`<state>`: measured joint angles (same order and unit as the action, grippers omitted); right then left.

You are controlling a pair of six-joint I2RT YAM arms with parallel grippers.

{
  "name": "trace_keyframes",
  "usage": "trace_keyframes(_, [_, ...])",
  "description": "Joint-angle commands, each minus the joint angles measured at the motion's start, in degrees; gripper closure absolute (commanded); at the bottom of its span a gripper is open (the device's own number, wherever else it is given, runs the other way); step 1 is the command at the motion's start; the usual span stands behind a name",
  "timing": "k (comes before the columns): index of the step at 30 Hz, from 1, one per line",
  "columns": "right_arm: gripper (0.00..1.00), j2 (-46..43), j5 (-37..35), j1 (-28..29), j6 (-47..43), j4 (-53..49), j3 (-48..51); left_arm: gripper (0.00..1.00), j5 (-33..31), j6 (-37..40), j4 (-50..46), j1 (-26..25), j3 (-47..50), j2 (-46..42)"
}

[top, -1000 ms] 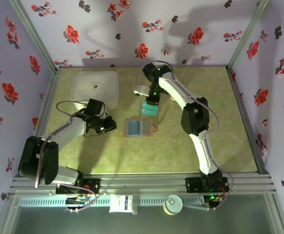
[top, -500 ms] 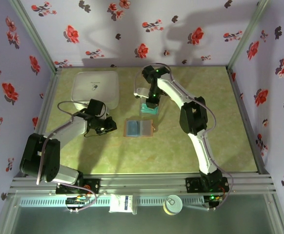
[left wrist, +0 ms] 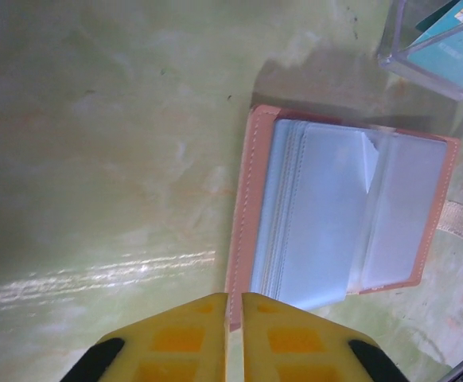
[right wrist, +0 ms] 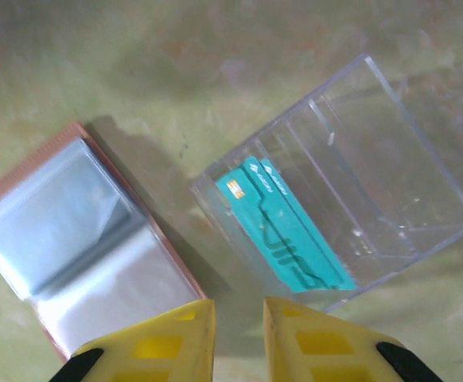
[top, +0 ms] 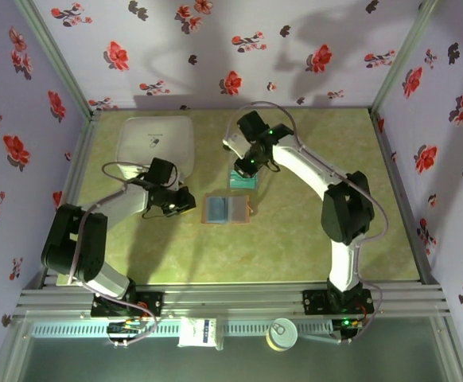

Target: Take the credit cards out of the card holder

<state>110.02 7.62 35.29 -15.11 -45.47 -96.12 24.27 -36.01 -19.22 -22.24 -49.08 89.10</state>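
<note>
In the tray (right wrist: 422,199), overlapping teal cards (right wrist: 295,239), card holder (right wrist: 72,231) cropped

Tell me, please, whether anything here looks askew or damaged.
Nothing is spilled or damaged. The open tan leather-like card holder has one clear sleeve half-turned, and the thin teal rectangular cards lie slightly offset in the clear plastic tray.

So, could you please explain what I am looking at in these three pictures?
Two robot arms are bolted at a table's near edge. One picture comes from a camera overhead; the other two from a camera on each wrist, looking past yellow fingers. On the table lie an open card holder, a clear tray with teal cards in it, and a white square container. The left gripper is shut, the right gripper slightly open; neither holds anything.
</note>
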Motion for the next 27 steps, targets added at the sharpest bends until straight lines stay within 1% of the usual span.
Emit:
trace_keyframes(1, [0.76,-3.76,-2.77,1.81,21.36,11.74,7.43,0.91,1.62,0.25,1.79,-1.4,-1.87,2.39])
trace_keyframes(4, [0.77,-6.56,-1.78,2.74,34.69,16.83,14.61,0.93,1.74,0.24,2.41,-2.67,-2.58,4.11])
trace_keyframes(5, [0.77,-7.34,-0.48,3.0,38.71,18.84,17.05,0.94,1.7,0.19,2.73,-3.08,-2.7,4.61])
trace_keyframes(8, [0.78,-8.91,3.8,3.81,48.89,25.97,23.79,0.96,1.47,-0.01,3.44,-3.97,-2.91,5.91])
trace_keyframes(11, [0.78,-9.13,7.81,4.43,56.16,31.89,28.47,0.97,1.09,0.07,3.83,-4.56,-3.02,6.97])
trace_keyframes(14, [0.78,-7.9,10.46,4.96,59.58,32.91,29.24,0.97,0.85,0.24,3.95,-4.79,-3.18,7.99])
trace_keyframes(20, [0.7,-6.41,13.19,5.73,61.64,34.75,28.96,0.98,0.28,0.42,3.95,-4.74,-3.3,8.93])
trace_keyframes(24, [0.7,-4.16,15.37,6.08,62.91,35.98,27.86,0.99,-0.24,0.52,3.29,-4.76,-3.22,9.69])
trace_keyframes(27, [0.7,-2.48,15.89,6.61,63.1,35.06,26.63,0.99,-0.72,0.61,2.75,-4.74,-2.88,9.59])
